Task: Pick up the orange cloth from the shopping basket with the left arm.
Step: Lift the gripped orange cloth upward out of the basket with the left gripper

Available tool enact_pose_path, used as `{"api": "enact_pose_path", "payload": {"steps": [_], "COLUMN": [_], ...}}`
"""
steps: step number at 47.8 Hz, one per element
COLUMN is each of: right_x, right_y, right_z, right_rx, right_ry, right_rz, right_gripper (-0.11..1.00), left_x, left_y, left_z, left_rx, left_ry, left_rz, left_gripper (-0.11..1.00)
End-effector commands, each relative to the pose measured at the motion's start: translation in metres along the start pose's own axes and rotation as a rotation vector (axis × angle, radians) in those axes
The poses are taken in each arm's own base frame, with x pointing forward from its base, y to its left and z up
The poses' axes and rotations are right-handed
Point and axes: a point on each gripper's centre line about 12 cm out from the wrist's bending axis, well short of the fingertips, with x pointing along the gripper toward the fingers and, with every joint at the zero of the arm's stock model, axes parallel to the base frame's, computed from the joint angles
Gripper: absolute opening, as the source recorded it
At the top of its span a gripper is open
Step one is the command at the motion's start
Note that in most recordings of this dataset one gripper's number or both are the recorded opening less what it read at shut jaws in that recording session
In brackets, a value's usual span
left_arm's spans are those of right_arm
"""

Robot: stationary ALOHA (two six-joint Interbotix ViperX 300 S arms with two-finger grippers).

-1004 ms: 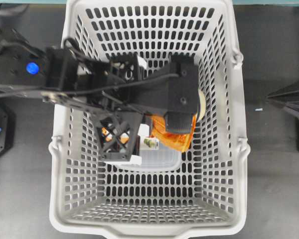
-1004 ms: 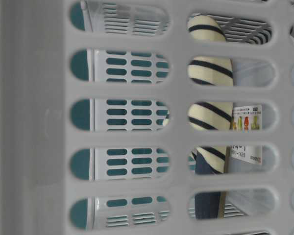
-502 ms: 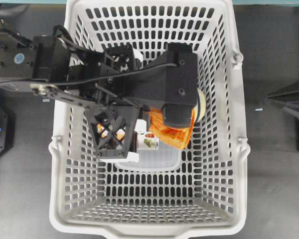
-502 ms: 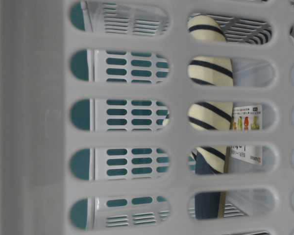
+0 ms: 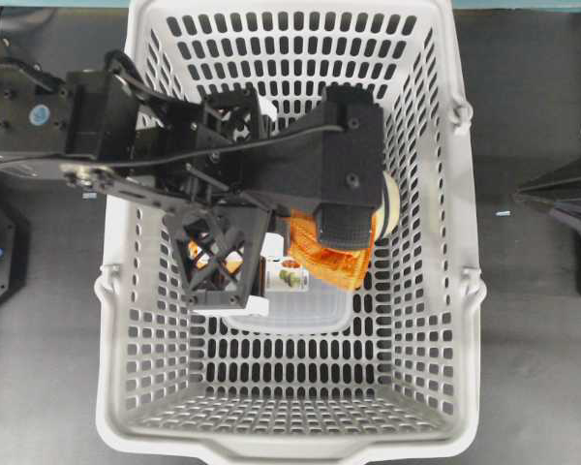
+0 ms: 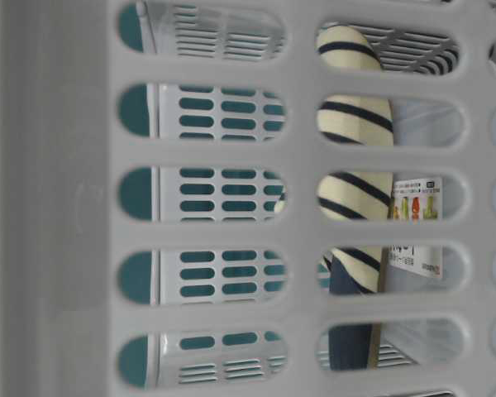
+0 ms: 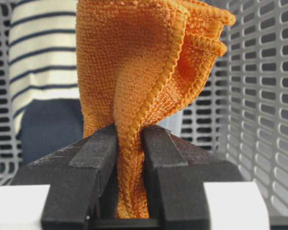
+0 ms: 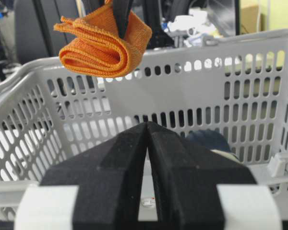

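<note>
Above the large grey slotted plastic shopping basket's rim (image 8: 192, 45), your left end effector (image 7: 130, 139) clamps the small orange terry cloth (image 7: 144, 72), hanging folded beneath it.

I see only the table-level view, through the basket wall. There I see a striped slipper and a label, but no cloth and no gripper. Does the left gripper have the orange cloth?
Observer: Yes. In the left wrist view the left gripper is shut on the orange cloth, and a fold of it stands between the two fingers.
Operator: Is the cloth out of the shopping basket already?
Observer: In the right wrist view the cloth hangs in a loose roll above the rim of the shopping basket, touching nothing below.
Operator: And the right gripper?
Observer: The right gripper is shut and holds nothing; it sits outside the basket, facing it.
</note>
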Motion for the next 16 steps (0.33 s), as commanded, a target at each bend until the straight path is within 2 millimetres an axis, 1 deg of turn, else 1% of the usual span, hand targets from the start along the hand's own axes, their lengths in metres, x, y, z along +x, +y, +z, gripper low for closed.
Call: {"api": "enact_pose_path", "payload": {"steps": [1,16], "right_x": [0.0002,-0.0074], "right_y": [0.0004,0.0004], "right_z": [0.0020,0.0023], "right_rx": [0.005,0.003], "right_ry": [-0.009,-0.033], "right_rz": [0.002,0.004], "right_gripper": [0.00,0.00], "left_x": [-0.0098,-0.0080], "left_y": [0.0000,0.0020], "left_z": [0.0008,-0.0005], "left_rx": [0.000,-0.005], "left_ry": [-0.023,-0.017], "left_rz": [0.001,0.004], "left_gripper": [0.11,0.11]}}
